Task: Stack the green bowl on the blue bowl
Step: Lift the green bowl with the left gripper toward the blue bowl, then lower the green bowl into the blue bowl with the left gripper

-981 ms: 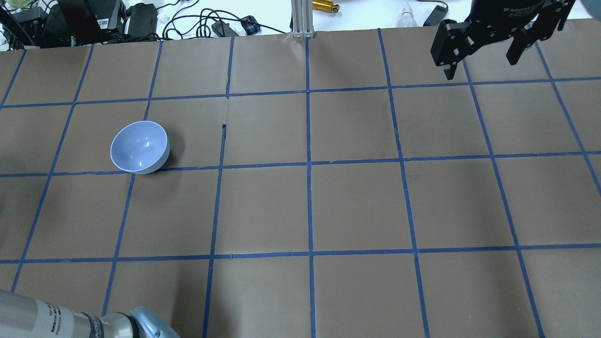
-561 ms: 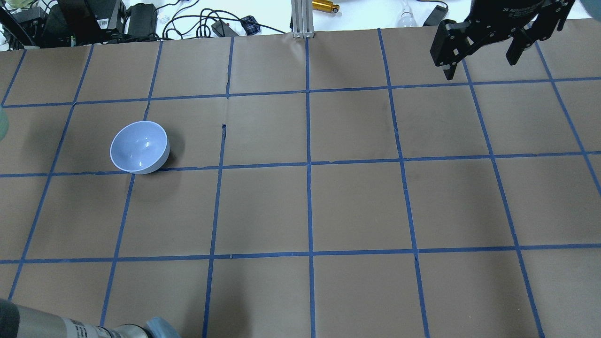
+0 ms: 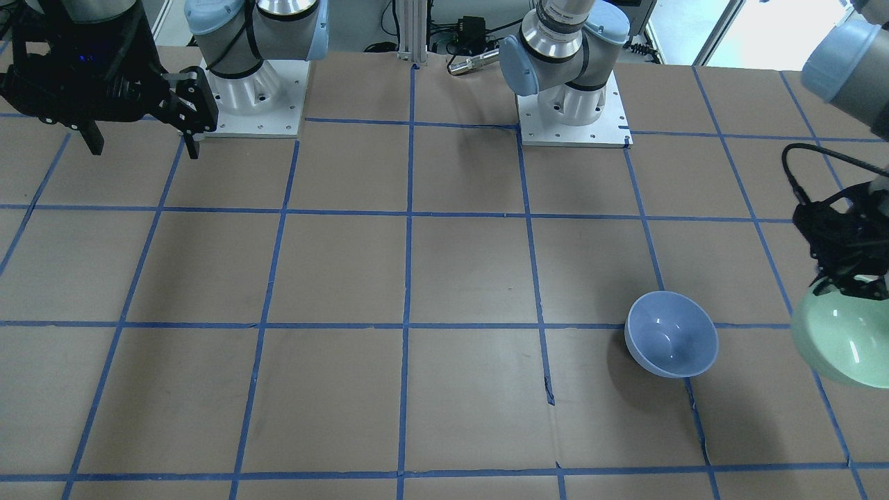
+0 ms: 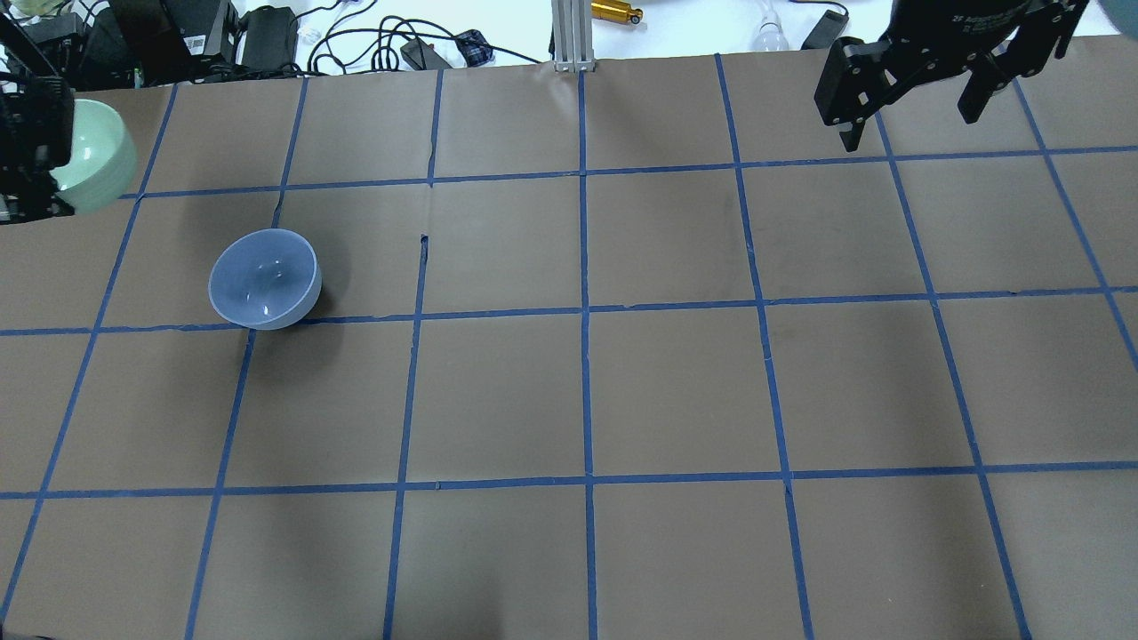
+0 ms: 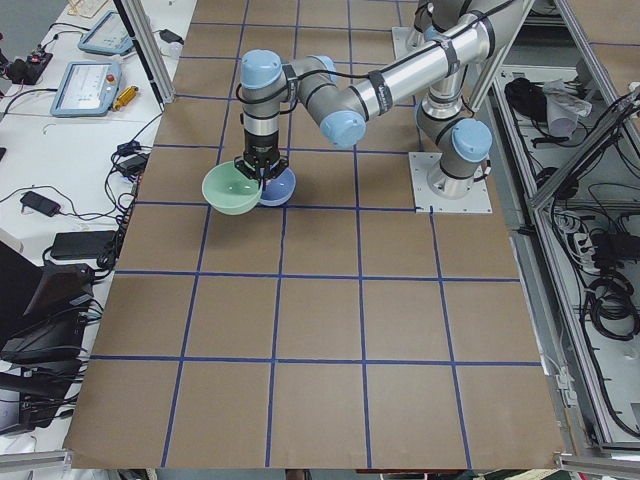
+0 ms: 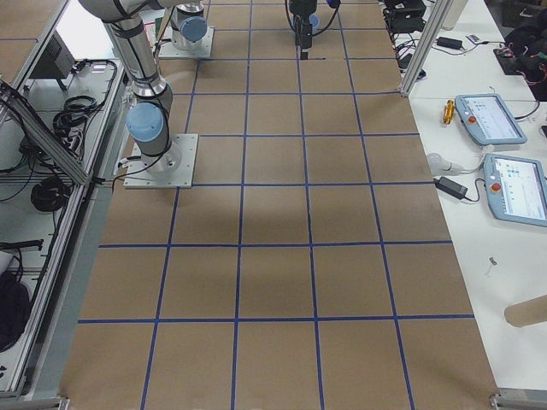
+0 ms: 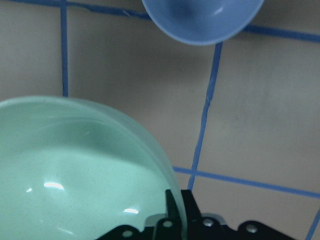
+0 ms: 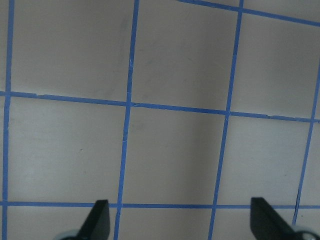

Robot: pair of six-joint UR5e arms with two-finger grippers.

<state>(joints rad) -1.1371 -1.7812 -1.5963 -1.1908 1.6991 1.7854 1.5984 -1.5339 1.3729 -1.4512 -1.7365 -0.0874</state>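
My left pincer (image 3: 853,286) grips the green bowl (image 3: 844,344) by its rim, held off the surface (image 3: 347,278) near the blue bowl (image 3: 670,344) for lowering in; right pincer (image 4: 911,124) open, well apart from the blue bowl.

green bowl (image 3: 844,347): cut off by the front-facing view's edge; overhead, partly hidden behind the left gripper (image 4: 49,178). blue bowl (image 7: 202,22): far rim cut off in the left wrist view; partly hidden behind the green bowl in the left side view.

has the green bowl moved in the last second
Yes. The green bowl came in from the overhead view's left edge and is now up-left of the blue bowl, which stayed put.
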